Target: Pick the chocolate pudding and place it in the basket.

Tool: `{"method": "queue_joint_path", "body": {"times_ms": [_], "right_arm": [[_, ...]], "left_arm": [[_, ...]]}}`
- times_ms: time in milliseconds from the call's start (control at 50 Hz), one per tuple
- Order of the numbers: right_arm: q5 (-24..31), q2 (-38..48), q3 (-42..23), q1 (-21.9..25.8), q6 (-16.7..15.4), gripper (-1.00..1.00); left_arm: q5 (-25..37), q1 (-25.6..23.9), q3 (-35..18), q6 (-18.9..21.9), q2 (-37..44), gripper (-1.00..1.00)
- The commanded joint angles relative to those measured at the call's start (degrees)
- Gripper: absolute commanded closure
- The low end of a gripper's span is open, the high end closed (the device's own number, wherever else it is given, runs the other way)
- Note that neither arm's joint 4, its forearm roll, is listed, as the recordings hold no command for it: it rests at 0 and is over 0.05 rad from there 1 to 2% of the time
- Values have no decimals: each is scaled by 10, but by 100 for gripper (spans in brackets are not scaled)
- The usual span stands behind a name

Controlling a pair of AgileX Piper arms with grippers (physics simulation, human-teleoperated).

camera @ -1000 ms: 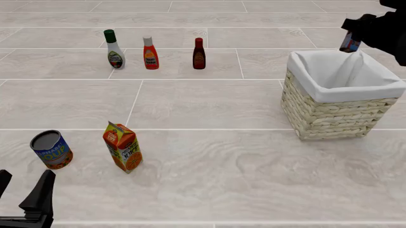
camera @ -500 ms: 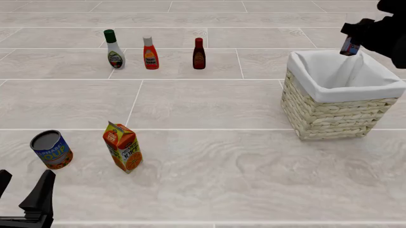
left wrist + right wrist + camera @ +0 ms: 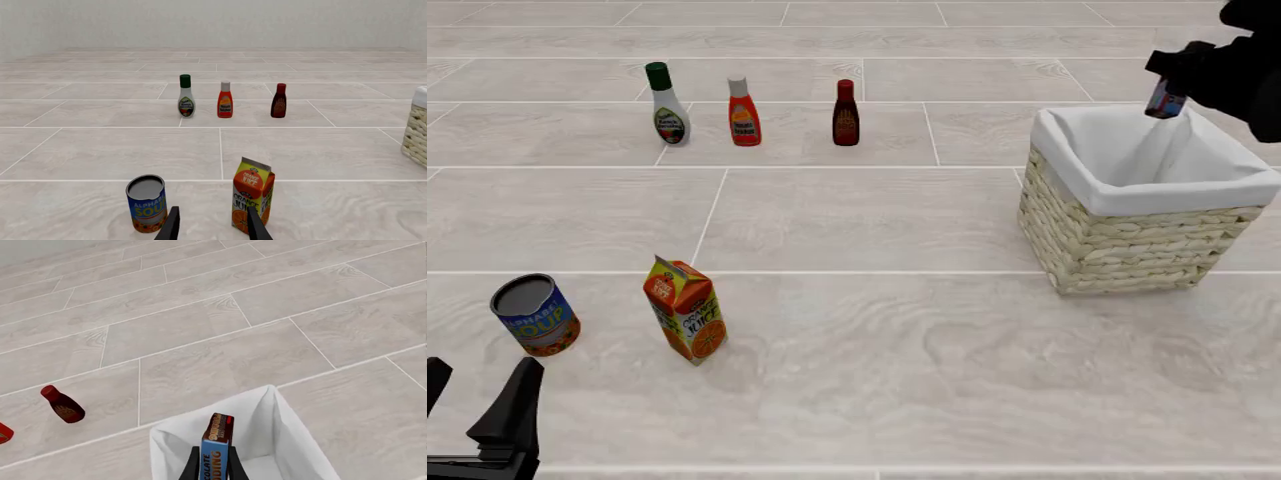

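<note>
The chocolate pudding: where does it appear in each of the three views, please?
Front view: chocolate pudding at the upper right, held in the right gripper above the far edge of the basket.
Right wrist view: bottom centre, between the fingers, over the basket's white liner.
Left wrist view: not in it.
Shared landmark: the dark red bottle.

We see the left gripper (image 3: 212,231) with fingers parted, empty, between soup can (image 3: 147,203) and juice carton (image 3: 252,202); three bottles (image 3: 225,100) stand beyond; basket (image 3: 417,131) at edge.
</note>
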Motion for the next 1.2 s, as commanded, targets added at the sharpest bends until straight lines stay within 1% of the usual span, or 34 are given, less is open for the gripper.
{"method": "queue_joint_path", "body": {"times_ms": [20, 400, 1200], "right_arm": [[2, 10, -13, -3, 5, 100], [5, 35, -32, -10, 6, 100], [-7, 76, -34, -23, 8, 100]], "left_arm": [[0, 0, 0, 0, 0, -100], [0, 0, 0, 0, 0, -100], [0, 0, 0, 0, 0, -100]]}}
